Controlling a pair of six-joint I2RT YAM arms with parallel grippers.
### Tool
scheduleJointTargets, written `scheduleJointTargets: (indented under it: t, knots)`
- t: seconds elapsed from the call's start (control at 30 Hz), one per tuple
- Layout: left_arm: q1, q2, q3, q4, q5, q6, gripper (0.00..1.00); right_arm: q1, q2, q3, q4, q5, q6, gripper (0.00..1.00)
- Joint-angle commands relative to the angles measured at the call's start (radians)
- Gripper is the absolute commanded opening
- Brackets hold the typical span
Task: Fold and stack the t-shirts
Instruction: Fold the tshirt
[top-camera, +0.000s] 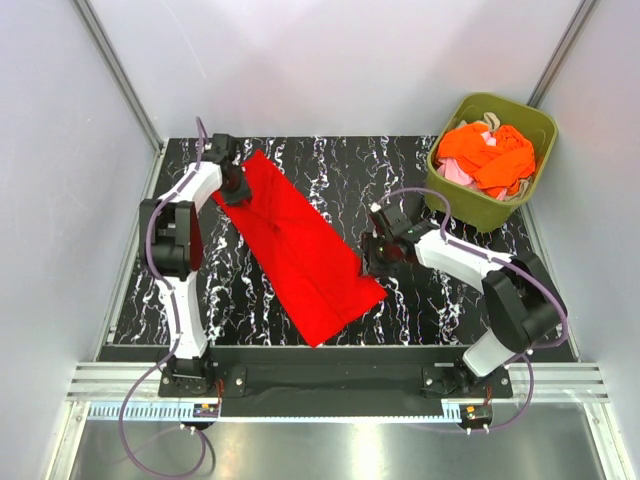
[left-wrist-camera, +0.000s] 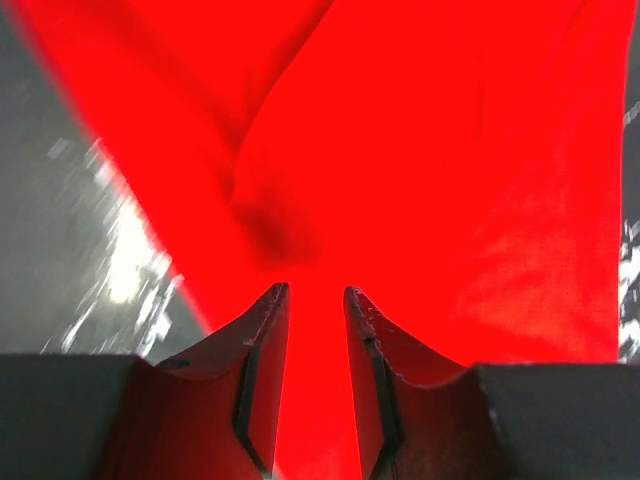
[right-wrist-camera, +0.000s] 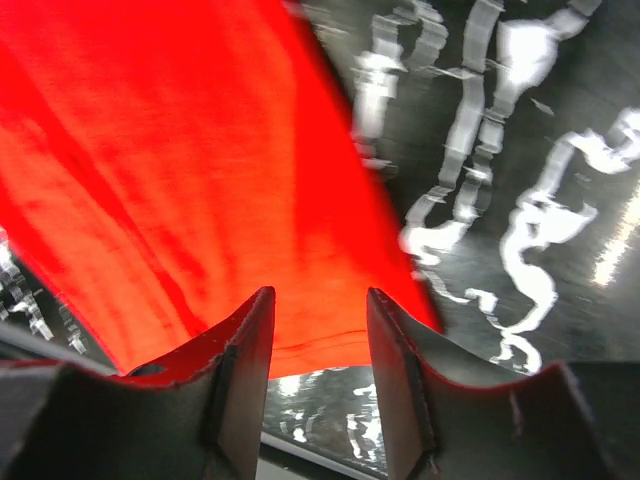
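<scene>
The red shirt (top-camera: 300, 250) lies spread flat on the desk (top-camera: 420, 312), slanting from far left to near centre. The left gripper (top-camera: 237, 188) sits at the shirt's far-left edge. In its wrist view its jaws are part open, above a ridge of red cloth that puckers just ahead of them. The right gripper (top-camera: 372, 258) is at the shirt's near-right edge. Its jaws stand apart, straddling the hem, with the desk showing beneath. More shirts, orange (top-camera: 490, 150) and pink (top-camera: 455, 172), are heaped in the bin (top-camera: 482, 212) at the far right corner, well apart from the red one.
</scene>
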Motion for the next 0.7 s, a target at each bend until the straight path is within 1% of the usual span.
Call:
scheduleJointTargets:
  t: [0.0, 0.03, 0.13, 0.27, 0.37, 0.4, 0.47, 0.5, 0.53, 0.6, 0.63, 0.67]
  knots:
    - [-0.005, 0.057, 0.129, -0.02, 0.026, 0.023, 0.34, -0.035, 0.002, -0.05, 0.034, -0.018, 0.045, 0.48]
    - [-0.005, 0.099, 0.154, -0.021, 0.025, 0.017, 0.34, -0.035, -0.001, -0.06, 0.035, -0.014, 0.049, 0.48]
    - [-0.005, 0.159, 0.183, -0.021, 0.054, -0.003, 0.34, -0.035, -0.011, -0.095, 0.036, 0.009, 0.065, 0.48]
    - [-0.021, 0.219, 0.234, -0.02, 0.047, 0.001, 0.34, -0.036, -0.021, -0.146, 0.042, 0.021, 0.099, 0.43]
    - [-0.027, 0.282, 0.303, -0.021, 0.076, 0.009, 0.34, -0.036, -0.043, -0.19, 0.041, 0.066, 0.131, 0.31]
    - [-0.034, 0.309, 0.338, -0.02, 0.082, 0.01, 0.34, -0.036, -0.061, -0.201, 0.042, 0.084, 0.155, 0.21]
    - [-0.044, 0.337, 0.378, -0.017, 0.108, 0.017, 0.34, -0.033, -0.078, -0.244, 0.044, 0.095, 0.195, 0.17]
    - [-0.057, 0.367, 0.425, -0.014, 0.114, 0.02, 0.34, -0.036, -0.095, -0.261, 0.044, 0.106, 0.239, 0.14]
    - [-0.066, 0.384, 0.451, -0.012, 0.134, 0.03, 0.35, -0.033, -0.106, -0.274, 0.042, 0.104, 0.253, 0.15]
    - [-0.097, 0.421, 0.511, -0.003, 0.163, 0.047, 0.35, -0.035, -0.147, -0.304, 0.039, 0.081, 0.293, 0.22]
    - [-0.106, 0.456, 0.568, 0.0, 0.197, 0.053, 0.36, -0.035, -0.171, -0.311, 0.033, 0.075, 0.304, 0.26]
    - [-0.126, 0.472, 0.591, 0.005, 0.208, 0.053, 0.36, -0.035, -0.197, -0.319, 0.027, 0.075, 0.322, 0.28]
